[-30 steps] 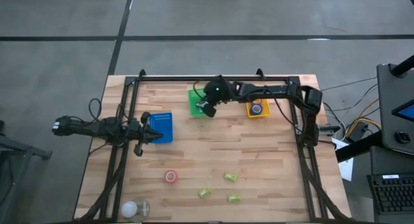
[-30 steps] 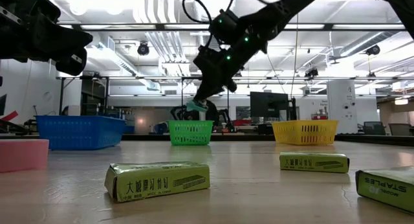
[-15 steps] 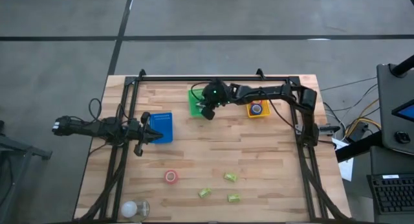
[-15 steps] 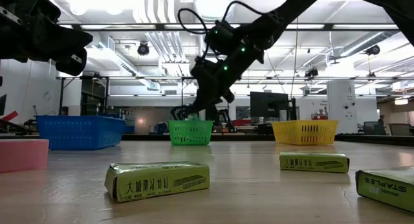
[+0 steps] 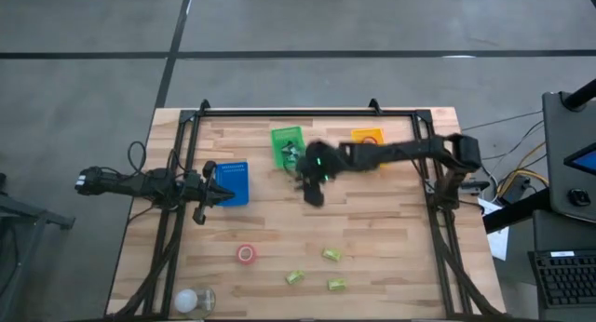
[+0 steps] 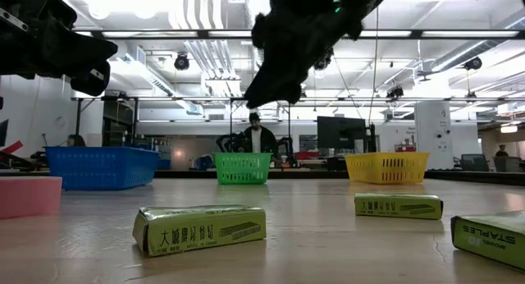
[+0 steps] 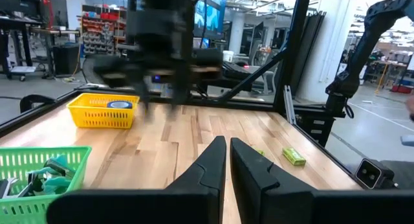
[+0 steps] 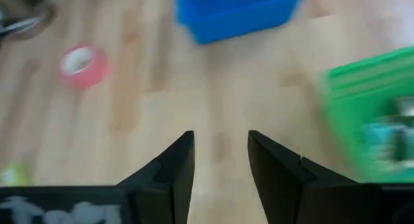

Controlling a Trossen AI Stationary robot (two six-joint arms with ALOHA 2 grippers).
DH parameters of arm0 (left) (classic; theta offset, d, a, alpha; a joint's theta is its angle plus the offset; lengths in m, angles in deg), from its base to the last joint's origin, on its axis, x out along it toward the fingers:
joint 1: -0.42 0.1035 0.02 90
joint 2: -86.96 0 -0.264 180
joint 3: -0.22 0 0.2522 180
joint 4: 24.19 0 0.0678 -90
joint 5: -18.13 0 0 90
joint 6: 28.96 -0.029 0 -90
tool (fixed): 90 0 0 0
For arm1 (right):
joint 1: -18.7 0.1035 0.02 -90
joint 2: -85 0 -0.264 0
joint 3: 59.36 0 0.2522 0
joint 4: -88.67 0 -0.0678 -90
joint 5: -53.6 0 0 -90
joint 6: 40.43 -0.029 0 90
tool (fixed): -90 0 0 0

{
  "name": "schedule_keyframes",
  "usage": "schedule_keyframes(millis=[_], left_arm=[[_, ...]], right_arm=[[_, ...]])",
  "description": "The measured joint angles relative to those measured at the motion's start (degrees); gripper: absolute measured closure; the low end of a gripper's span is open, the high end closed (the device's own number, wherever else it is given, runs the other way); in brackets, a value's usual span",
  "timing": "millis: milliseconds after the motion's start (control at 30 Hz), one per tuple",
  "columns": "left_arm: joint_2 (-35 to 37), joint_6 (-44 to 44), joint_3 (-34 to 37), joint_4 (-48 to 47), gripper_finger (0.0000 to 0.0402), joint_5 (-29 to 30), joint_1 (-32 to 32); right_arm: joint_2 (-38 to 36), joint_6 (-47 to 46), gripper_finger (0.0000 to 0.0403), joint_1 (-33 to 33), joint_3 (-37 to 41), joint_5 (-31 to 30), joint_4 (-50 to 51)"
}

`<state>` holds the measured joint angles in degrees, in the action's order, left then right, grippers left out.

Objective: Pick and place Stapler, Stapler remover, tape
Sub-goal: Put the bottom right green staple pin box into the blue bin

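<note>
My right gripper (image 8: 220,138) hangs open over bare wood near the table's middle (image 5: 313,188), on the near side of the green basket (image 5: 287,143); nothing is between its fingers. Teal and grey pieces (image 7: 46,175), which look like stapler removers, lie in that basket. A red tape roll (image 5: 246,254) lies flat on the table toward the near edge. A blue tape roll (image 7: 119,104) lies in the yellow basket (image 5: 369,136). My left gripper (image 7: 228,145) is shut and waits level beside the blue basket (image 5: 233,182). No stapler shows.
Three yellow-green staple boxes (image 5: 331,255) (image 5: 295,277) (image 5: 336,285) lie near the front edge, right of the red roll. A pale round object (image 5: 191,300) sits at the near left corner. A black frame rail (image 5: 182,164) borders the table. Bare wood lies between baskets and boxes.
My right gripper has come away from the green basket, where it held a teal piece just above the rim. It has let go of that piece. It has swung quickly toward the table's near edge and a little up, now tipped less steeply.
</note>
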<state>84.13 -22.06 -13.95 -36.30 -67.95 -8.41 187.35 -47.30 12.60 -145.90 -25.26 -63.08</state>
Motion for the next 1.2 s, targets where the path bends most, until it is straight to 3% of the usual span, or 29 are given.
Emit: schedule_keyframes(millis=[133,333,567,867,1200], left_arm=[[0.0,0.0,-0.02,0.0,0.0376,0.0,0.0],[-0.02,-0.02,-0.02,-0.02,0.0376,0.0,0.01],[-0.09,0.0,-0.01,-0.02,0.0376,0.0,0.0],[-0.09,-0.01,0.0,-0.02,0.0376,0.0,0.01],[-0.15,-0.02,-0.02,0.0,0.0376,0.0,0.01]], right_arm=[[-5.44,-3.82,0.0265,8.75,5.42,-6.58,-1.8],[-15.99,-10.18,0.0279,23.93,17.57,-22.74,-7.89],[-24.34,-18.61,0.029,39.16,30.85,-34.78,-16.94],[-20.44,-30.86,0.0287,45.66,38.36,-34.9,-26.2],[-9.34,-30.08,0.0198,49.62,35.0,-33.3,-33.75]])
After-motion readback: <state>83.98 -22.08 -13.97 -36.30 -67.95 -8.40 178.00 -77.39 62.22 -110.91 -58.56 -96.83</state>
